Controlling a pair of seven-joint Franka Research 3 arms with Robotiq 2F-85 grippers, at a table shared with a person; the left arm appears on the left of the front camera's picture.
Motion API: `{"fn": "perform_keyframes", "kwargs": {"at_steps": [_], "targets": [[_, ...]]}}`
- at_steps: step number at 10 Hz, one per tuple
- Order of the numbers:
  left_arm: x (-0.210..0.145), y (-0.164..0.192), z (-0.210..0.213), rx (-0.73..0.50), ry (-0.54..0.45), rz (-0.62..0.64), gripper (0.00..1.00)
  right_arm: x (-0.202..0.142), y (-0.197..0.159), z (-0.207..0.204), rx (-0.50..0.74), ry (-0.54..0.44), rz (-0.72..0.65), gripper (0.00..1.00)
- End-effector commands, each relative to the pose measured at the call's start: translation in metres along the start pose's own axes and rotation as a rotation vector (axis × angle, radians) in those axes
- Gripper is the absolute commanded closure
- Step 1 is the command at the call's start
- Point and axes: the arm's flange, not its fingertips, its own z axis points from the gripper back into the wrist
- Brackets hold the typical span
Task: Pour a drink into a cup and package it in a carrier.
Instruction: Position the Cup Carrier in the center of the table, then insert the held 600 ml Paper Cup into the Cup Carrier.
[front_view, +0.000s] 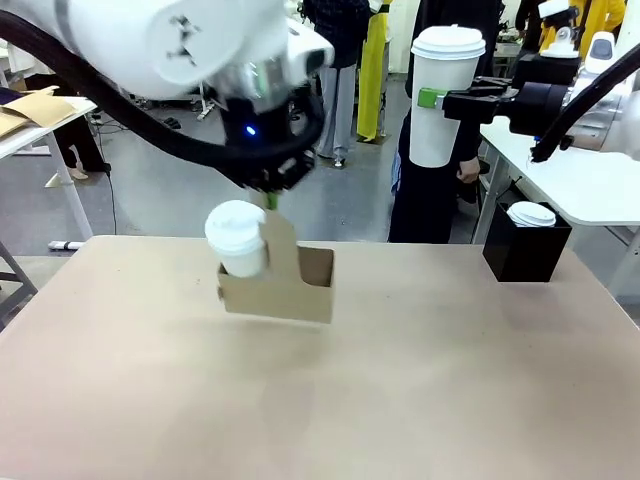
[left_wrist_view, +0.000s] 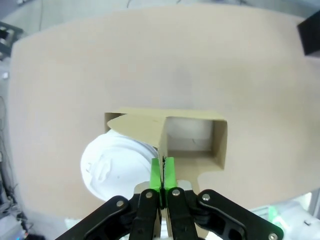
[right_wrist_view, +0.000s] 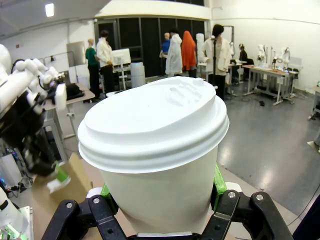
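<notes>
My left gripper (front_view: 271, 197) (left_wrist_view: 162, 172) is shut on the tall central handle of the brown cardboard carrier (front_view: 292, 292) (left_wrist_view: 145, 125). The carrier hangs slightly tilted over the middle of the table. A white cup with a dome lid (front_view: 238, 238) (left_wrist_view: 112, 170) sits in its left slot; the other slot (left_wrist_view: 192, 137) is empty. High at the upper right, my right gripper (front_view: 436, 98) (right_wrist_view: 160, 197) is shut on a second lidded white cup (front_view: 445, 60) (right_wrist_view: 155, 130), held upright well above the table. The drink is hidden under the lids.
A black box (front_view: 525, 252) (left_wrist_view: 311, 32) with white lids (front_view: 531, 213) on top stands at the table's far right. A person in dark clothes (front_view: 440, 205) stands just beyond the far edge. The tan table (front_view: 320, 400) is bare in front.
</notes>
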Motion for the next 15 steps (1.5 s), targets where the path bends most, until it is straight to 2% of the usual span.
{"fn": "perform_keyframes", "kwargs": {"at_steps": [1, 7, 9, 10, 15], "targets": [[-0.011, -0.019, -0.015, 0.005, 0.024, 0.018, 0.98, 0.003, 0.0, -0.002, 0.001, -0.011, 0.009, 0.2], [-0.037, -0.066, -0.071, 0.039, 0.083, 0.048, 0.98, 0.003, 0.0, -0.002, 0.001, -0.011, 0.009, 0.2], [-0.041, -0.068, -0.08, 0.042, 0.085, 0.065, 0.98, 0.003, 0.0, -0.002, 0.001, -0.011, 0.009, 0.2], [-0.042, -0.067, -0.083, 0.042, 0.112, 0.028, 0.98, 0.003, 0.0, -0.002, 0.001, -0.011, 0.009, 0.2], [-0.04, -0.066, -0.077, 0.033, 0.118, 0.038, 0.98, 0.003, 0.0, -0.002, 0.001, -0.011, 0.009, 0.2]]}}
